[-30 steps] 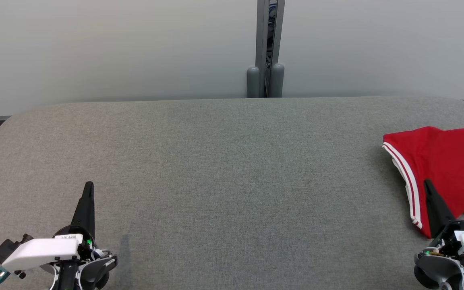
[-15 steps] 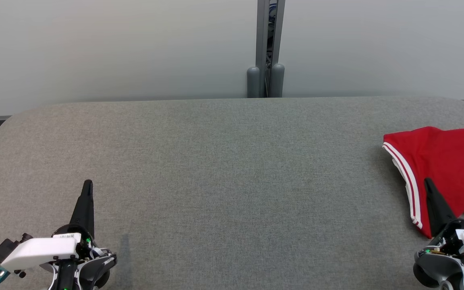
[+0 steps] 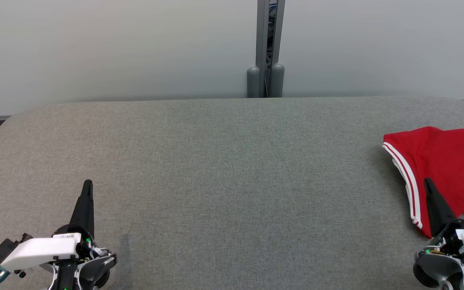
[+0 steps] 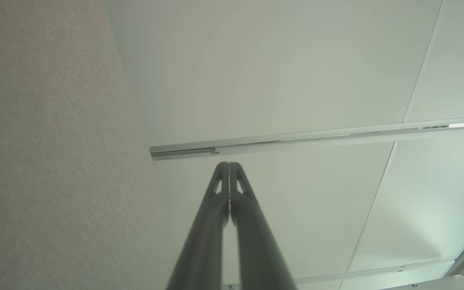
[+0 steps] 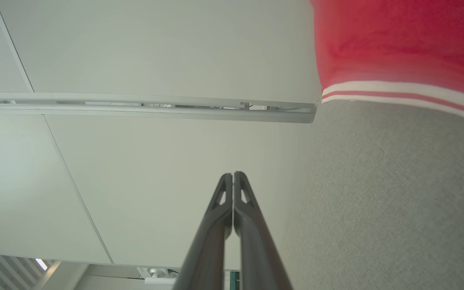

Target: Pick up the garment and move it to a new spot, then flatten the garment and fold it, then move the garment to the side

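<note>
The garment [image 3: 449, 169] is red with white stripes along one hem and lies bunched at the right edge of the grey padded table [image 3: 224, 173], partly cut off by the head view's border. Its striped hem [image 5: 401, 90] also shows at the top right of the right wrist view. My right gripper [image 3: 428, 183] stands shut at the lower right, its tip in front of the garment's near edge, nothing between its fingers [image 5: 233, 177]. At the lower left, my left gripper [image 3: 88, 184] is shut and empty over bare table, far from the garment; its fingers [image 4: 228, 166] are pressed together.
Pale wall panels rise behind the table, with a grey vertical post [image 3: 266, 52] at the middle of the far edge. The table's rounded corners show at the far left and far right.
</note>
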Robot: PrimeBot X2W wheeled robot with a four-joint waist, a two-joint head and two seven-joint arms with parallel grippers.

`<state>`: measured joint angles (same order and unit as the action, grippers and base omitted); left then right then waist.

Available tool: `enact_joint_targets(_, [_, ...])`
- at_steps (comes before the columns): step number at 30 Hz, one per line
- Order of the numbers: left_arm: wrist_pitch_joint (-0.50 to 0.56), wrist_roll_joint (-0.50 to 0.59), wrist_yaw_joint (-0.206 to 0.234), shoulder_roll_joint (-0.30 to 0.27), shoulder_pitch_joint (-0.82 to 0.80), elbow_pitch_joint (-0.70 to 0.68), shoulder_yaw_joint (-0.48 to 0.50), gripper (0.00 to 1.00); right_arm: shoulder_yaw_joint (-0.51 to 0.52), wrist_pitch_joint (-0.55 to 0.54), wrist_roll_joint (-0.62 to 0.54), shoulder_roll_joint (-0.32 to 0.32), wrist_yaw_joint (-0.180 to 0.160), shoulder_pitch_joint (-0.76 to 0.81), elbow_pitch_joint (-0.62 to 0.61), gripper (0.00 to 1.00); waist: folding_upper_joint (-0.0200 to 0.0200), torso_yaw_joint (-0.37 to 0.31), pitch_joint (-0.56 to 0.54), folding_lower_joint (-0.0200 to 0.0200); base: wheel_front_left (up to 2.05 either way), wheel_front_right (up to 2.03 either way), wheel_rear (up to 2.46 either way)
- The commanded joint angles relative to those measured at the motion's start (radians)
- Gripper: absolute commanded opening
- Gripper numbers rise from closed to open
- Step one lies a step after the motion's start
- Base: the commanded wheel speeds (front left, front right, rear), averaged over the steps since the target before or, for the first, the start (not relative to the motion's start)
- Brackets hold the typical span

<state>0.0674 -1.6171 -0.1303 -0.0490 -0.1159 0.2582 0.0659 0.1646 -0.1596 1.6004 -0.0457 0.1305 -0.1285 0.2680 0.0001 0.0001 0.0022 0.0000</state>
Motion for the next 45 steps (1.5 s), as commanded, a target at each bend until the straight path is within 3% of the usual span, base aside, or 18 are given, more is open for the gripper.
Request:
enact_joint_targets(1, [0.004,-0.002,-0.005,-0.002,-0.016,0.000,0.004,0.00,0.003,-0.003,0.006,-0.009,0.000,-0.004,0.001,0.00,-0.0001,0.000,0.000,0.0000,0.00,0.00,0.00])
enact_joint_targets(45, [0.003,0.000,-0.005,-0.002,-0.016,0.000,0.005,0.00,0.003,-0.003,0.006,-0.009,0.000,-0.004,0.001,0.00,-0.0001,0.000,0.000,0.0000,0.00,0.00,0.00])
